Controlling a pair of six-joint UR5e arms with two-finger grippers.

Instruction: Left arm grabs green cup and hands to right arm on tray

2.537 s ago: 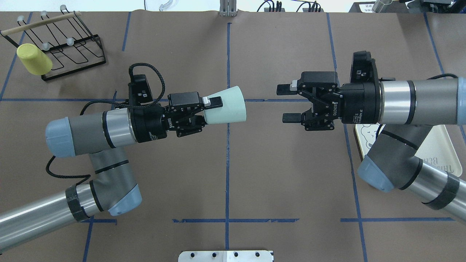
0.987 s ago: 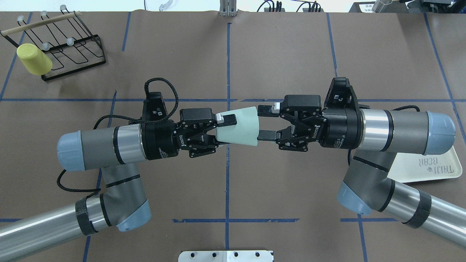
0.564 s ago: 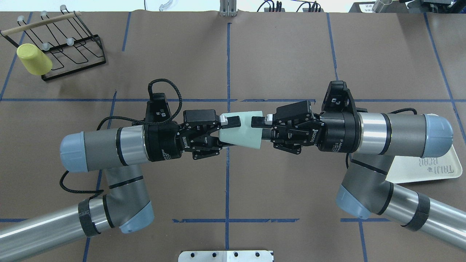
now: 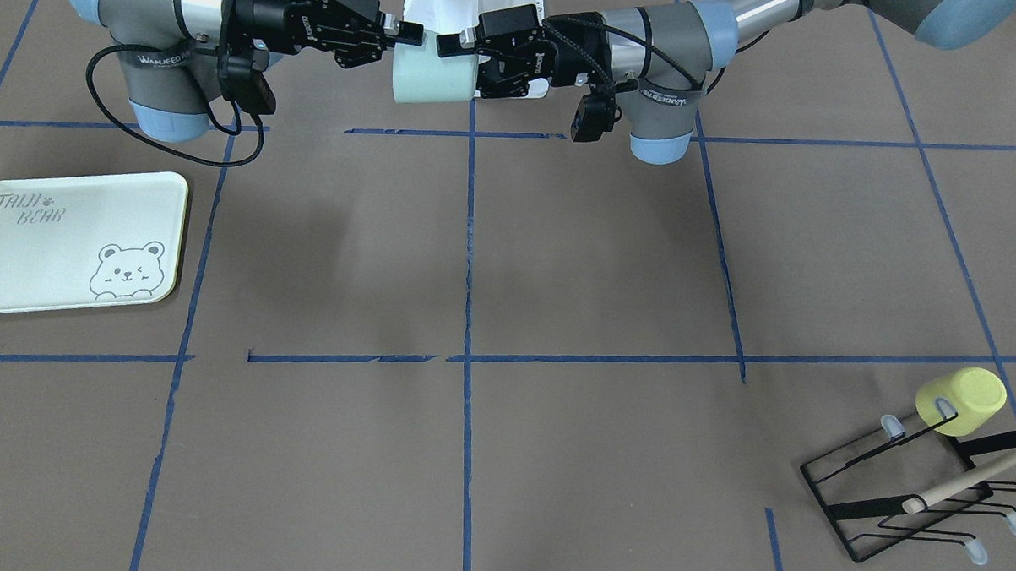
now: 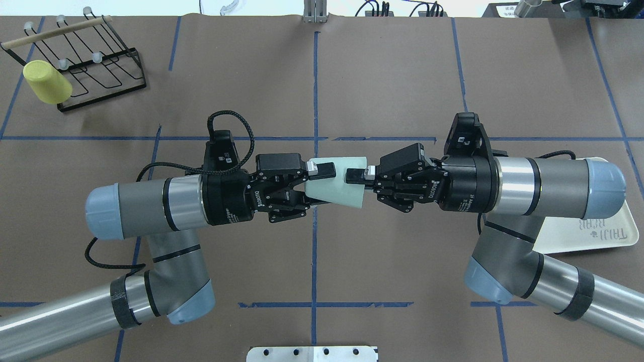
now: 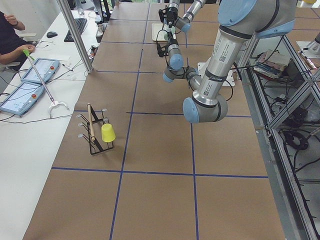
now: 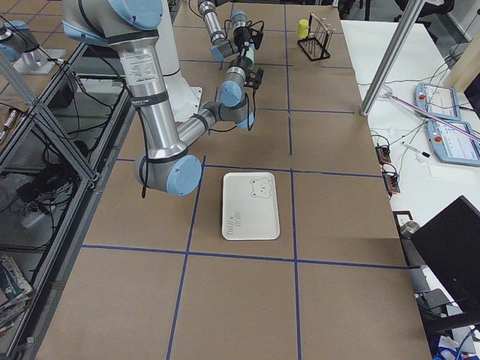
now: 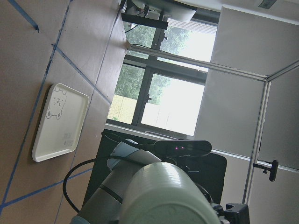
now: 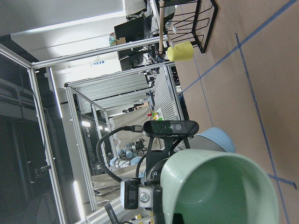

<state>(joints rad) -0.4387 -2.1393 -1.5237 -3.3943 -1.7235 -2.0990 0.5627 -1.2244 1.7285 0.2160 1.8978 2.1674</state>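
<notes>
The pale mint-green cup [image 5: 338, 187] hangs on its side in mid-air above the table's middle, also seen from the front [image 4: 431, 78]. My left gripper [image 5: 322, 185] is shut on its narrow base end. My right gripper [image 5: 355, 182] is shut on the wall at its wide open rim, and one finger seems to be inside the cup. The right wrist view looks into the cup's mouth [image 9: 219, 191]. The left wrist view shows its base [image 8: 163, 191]. The bear tray [image 5: 604, 232] lies flat at the right, partly under my right arm, bare in the front view [image 4: 53, 244].
A yellow cup [image 5: 48, 82] hangs on a black wire rack [image 5: 90, 60] at the far left corner. Blue tape lines cross the brown table cover. A metal plate [image 5: 312, 353] sits at the near edge.
My right gripper came in from the right, reached the cup's rim and closed on it. My left arm carried the cup rightward to meet it and still holds it.
</notes>
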